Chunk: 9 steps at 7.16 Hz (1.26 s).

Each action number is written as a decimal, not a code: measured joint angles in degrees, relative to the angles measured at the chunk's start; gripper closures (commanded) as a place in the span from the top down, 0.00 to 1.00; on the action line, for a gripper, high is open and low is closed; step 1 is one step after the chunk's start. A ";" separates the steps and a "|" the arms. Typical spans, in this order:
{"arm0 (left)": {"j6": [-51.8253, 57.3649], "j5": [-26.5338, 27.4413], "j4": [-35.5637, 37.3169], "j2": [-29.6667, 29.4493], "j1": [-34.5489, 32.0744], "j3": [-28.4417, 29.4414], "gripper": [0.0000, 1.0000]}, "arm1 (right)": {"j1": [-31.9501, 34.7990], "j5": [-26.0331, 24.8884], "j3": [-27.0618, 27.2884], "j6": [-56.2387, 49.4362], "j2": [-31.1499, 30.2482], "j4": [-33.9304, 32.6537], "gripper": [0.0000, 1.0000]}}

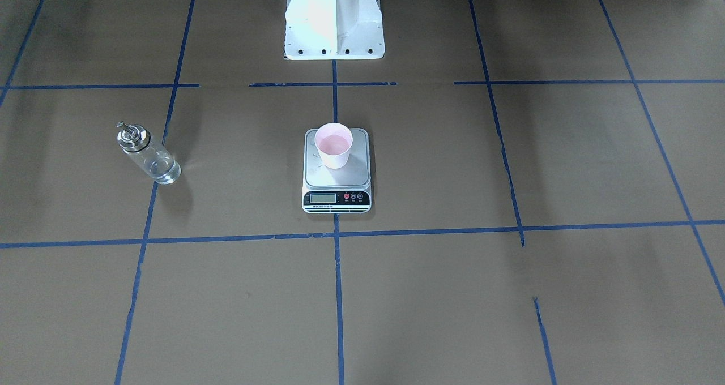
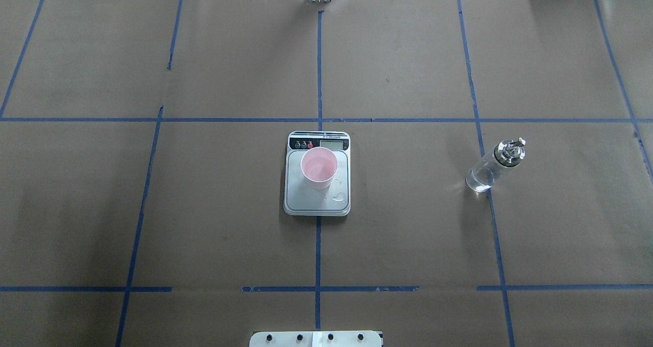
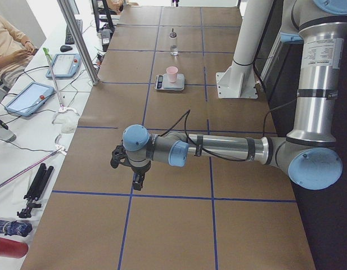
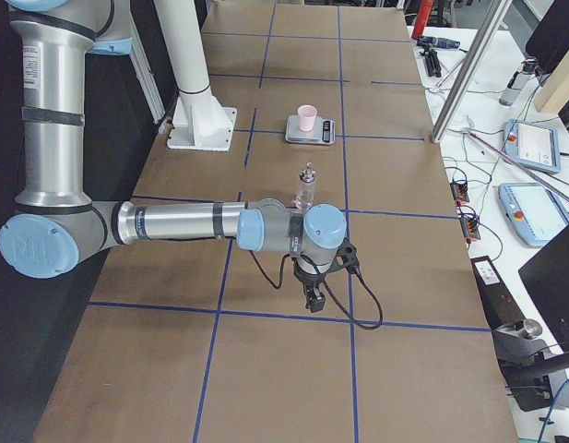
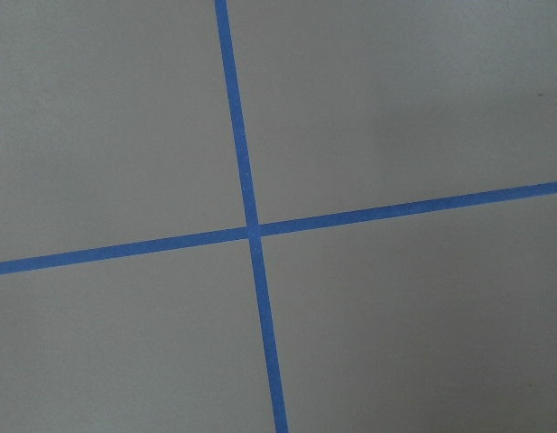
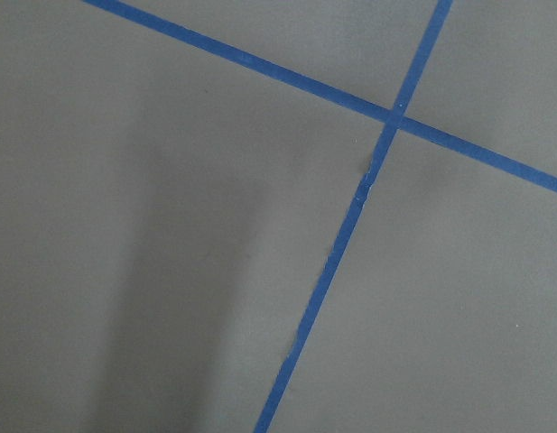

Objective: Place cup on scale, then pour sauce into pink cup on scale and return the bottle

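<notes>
The glass bottle stood upright on the worktop, well apart from the scale bearing the cup. Smooth and breakable, it looked best gripped mid-body. How far the distant left claw and right claw were open could not be told.

The tabletop is covered in brown paper, marked into large squares by blue tape. The scale lies at its centre, straddling the middle tape line, with its display strip towards 12 o'clock as seen from overhead. At 3 o'clock from it, well apart, the bottle stands upright on another tape line. The white base plate sits at 6 o'clock.
</notes>
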 measured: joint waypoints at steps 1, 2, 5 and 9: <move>0.03 0.02 0.00 -0.03 0.00 0.09 1.00 | 0.00 0.00 -0.01 -0.02 0.03 0.00 1.00; 0.04 0.03 0.00 -0.02 0.00 0.16 1.00 | 0.00 0.00 -0.04 -0.01 0.04 0.03 1.00; -0.03 0.03 0.18 0.12 -0.07 0.42 1.00 | 0.00 0.34 -0.11 0.02 0.05 0.03 1.00; -0.13 -0.16 0.48 -0.26 -0.01 0.00 1.00 | 0.00 1.50 -0.28 0.01 0.06 0.05 1.00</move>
